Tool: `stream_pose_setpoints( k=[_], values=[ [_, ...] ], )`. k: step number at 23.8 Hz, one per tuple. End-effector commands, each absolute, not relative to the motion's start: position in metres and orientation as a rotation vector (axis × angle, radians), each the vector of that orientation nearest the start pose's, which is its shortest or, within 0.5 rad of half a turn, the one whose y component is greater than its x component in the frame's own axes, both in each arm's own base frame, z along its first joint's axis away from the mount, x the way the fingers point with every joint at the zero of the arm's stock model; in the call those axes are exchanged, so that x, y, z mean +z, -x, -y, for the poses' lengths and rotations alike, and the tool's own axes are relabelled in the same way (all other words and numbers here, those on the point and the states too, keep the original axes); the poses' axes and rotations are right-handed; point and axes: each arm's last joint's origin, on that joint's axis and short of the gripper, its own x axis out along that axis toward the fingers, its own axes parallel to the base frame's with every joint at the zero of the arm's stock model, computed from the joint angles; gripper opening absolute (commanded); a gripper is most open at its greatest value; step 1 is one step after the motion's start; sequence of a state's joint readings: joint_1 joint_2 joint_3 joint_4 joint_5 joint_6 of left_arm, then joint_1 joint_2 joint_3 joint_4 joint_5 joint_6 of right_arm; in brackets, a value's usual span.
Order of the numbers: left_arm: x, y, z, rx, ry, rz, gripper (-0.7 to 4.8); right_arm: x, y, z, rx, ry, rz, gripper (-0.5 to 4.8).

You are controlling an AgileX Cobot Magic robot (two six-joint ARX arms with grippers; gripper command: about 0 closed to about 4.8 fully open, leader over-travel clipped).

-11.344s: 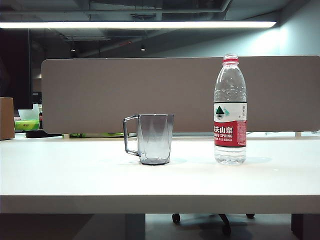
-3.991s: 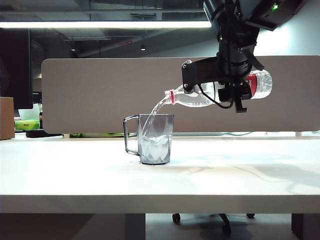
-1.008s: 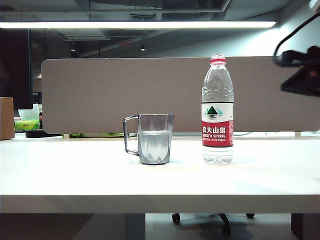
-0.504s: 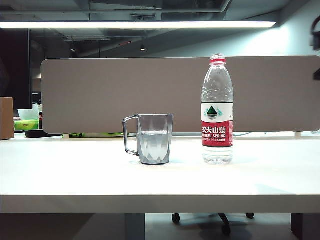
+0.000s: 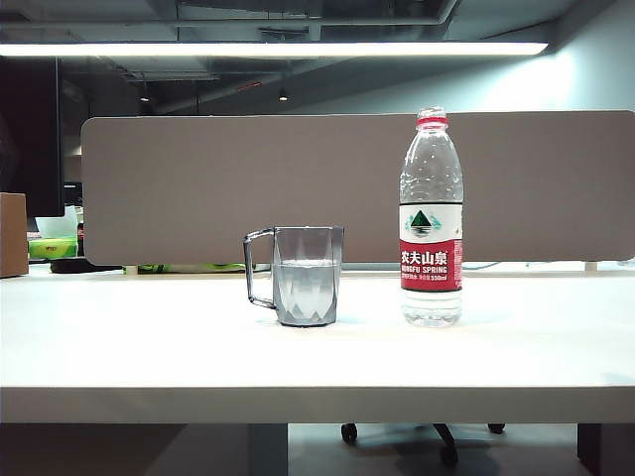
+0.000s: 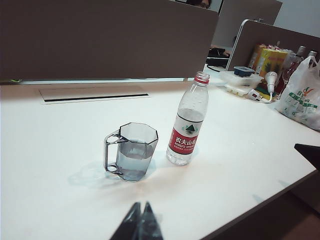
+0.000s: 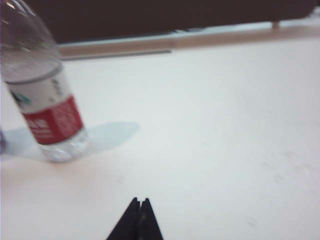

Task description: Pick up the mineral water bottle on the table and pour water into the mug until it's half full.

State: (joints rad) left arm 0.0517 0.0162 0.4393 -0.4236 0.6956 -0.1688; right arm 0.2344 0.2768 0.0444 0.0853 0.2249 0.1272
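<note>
Nearest in each wrist view, dark fingertips pressed together with no gap: left gripper [image 6: 140,222] clenched on nothing, poised above the white table [image 5: 149,347]; right gripper [image 7: 138,220] likewise pinched closed and empty over bare tabletop. Neither gripper visible from the exterior camera. Next out from the left gripper, at about twelve o'clock and well apart, the mug [image 6: 131,151], upright, handle turned away from the bottle, clear water [image 6: 132,159] filling roughly its lower half; in the exterior view the waterline [image 5: 307,264] sits a little above mid-height of the faceted glass. Just past the mug, toward one o'clock from the left gripper, the mineral water bottle [image 6: 188,123] standing upright, uncapped, red neck ring showing, near the mug but not touching. From the right gripper, bottle [image 7: 42,92] off at about ten o'clock, well apart, leaning in the picture only through camera tilt, picture a bit blurred. Water level inside the bottle hard to read; some liquid visible below the label. Farthest back, a grey partition [image 5: 248,188] behind the table.
</note>
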Motion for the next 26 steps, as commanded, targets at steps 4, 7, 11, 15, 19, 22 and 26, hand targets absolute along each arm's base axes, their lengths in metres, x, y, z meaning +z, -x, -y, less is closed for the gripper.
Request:
stream_pose_setpoints(
  k=[4,7,11,15,19,22,26],
  values=[
    [0.266,-0.045,0.016,-0.645,0.15,-0.038,-0.05,0.147,-0.098,-0.006,-0.113,-0.073,-0.315,-0.01],
    [0.266,-0.045,0.016,-0.645,0.15,-0.038,-0.05,0.144,-0.095,-0.002,-0.152,-0.075,-0.338,-0.01],
    [0.266,-0.045,0.016,-0.645,0.15,-0.038,-0.05,0.149,-0.092,0.002,-0.191,-0.099,-0.264,-0.01],
    [0.266,-0.045,0.016,-0.645,0.149,-0.035,-0.05,0.15,-0.095,0.004,-0.176,-0.094,-0.166,-0.01],
    [0.266,-0.045,0.016,-0.645,0.149,-0.035,-0.05,0.149,-0.096,0.001,-0.059,0.001,-0.155,-0.01],
    [0.266,-0.045,0.016,-0.645,0.149,-0.035,-0.05,0.15,-0.097,-0.001,0.012,0.036,-0.147,-0.01],
    [0.266,-0.045,0.016,-0.646,0.149,-0.035,-0.05,0.155,-0.097,-0.002,0.038,0.032,-0.086,-0.01]
  ],
)
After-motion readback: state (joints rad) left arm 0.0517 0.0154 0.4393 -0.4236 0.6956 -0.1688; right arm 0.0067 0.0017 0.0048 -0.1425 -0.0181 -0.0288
